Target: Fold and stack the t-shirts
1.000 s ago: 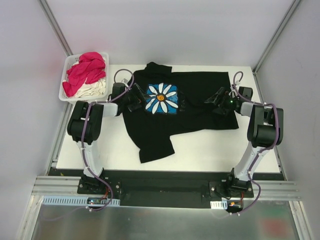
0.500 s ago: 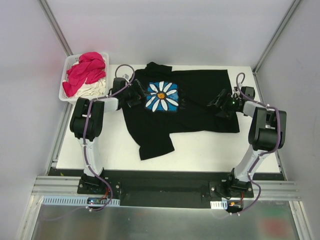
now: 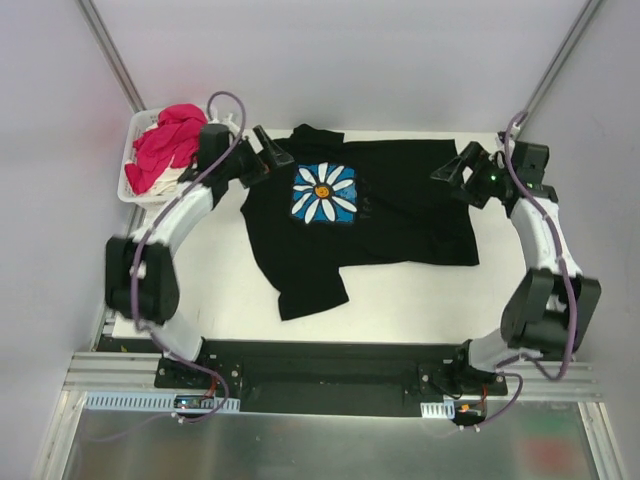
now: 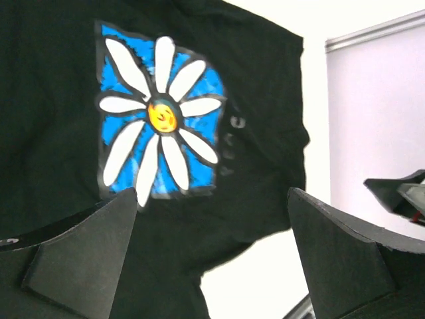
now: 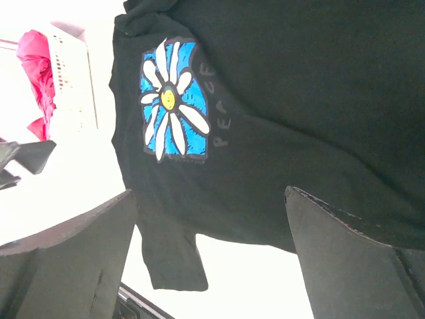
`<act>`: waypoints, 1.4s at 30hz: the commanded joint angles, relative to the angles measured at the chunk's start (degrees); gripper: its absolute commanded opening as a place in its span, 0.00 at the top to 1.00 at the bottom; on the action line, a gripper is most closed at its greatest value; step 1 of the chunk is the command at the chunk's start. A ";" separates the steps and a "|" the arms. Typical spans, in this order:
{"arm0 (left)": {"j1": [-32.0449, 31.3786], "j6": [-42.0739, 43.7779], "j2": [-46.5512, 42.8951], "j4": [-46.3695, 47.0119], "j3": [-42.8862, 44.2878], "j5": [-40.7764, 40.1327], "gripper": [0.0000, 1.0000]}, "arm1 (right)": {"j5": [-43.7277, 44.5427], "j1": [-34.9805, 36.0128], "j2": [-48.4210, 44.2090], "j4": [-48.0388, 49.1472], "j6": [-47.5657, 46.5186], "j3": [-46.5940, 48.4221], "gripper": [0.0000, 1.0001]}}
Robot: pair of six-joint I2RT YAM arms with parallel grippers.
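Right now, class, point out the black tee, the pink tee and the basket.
black tee (image 3: 400, 215): top view, plain cloth near its middle.
pink tee (image 3: 170, 140): top view, middle of the bunched cloth.
basket (image 3: 141, 120): top view, far left rim corner.

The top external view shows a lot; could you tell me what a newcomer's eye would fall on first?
The black t-shirt lies spread across the table, its white daisy print on blue. A magenta-pink t-shirt is heaped in the white basket at the far left corner.
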 commanded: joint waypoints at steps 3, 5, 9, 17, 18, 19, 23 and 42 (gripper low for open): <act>-0.83 -12.72 -25.71 -8.03 -22.05 -4.64 0.05 | 9.54 -1.03 -18.32 -4.89 4.55 -14.92 0.04; -1.45 -14.58 -32.40 -12.42 -26.66 -7.62 0.06 | 12.80 -2.08 -22.89 -6.47 4.90 -19.84 0.04; -2.76 -20.02 -41.64 -16.83 -37.72 -9.92 0.06 | 14.74 -6.21 -26.59 -12.17 4.73 -28.45 0.04; -14.88 -23.36 -48.69 -27.72 -43.81 -10.88 0.11 | 16.22 -13.77 -31.08 -16.41 2.00 -32.78 0.04; -16.72 -27.03 -49.31 -27.73 -45.73 -11.84 0.12 | 16.76 -13.95 -31.35 -16.32 1.74 -32.95 0.04; -19.09 -28.81 -49.84 -27.90 -46.62 -14.73 0.13 | 17.37 -14.04 -31.52 -15.97 0.78 -32.96 0.04; -29.19 -37.08 -49.59 -29.13 -48.13 -21.95 0.21 | 19.48 -14.13 -29.42 -14.65 -0.46 -32.35 0.04; -38.45 -47.81 -41.67 -23.27 -51.63 -33.92 0.50 | 19.93 -14.13 -26.16 -11.13 2.71 -31.11 0.01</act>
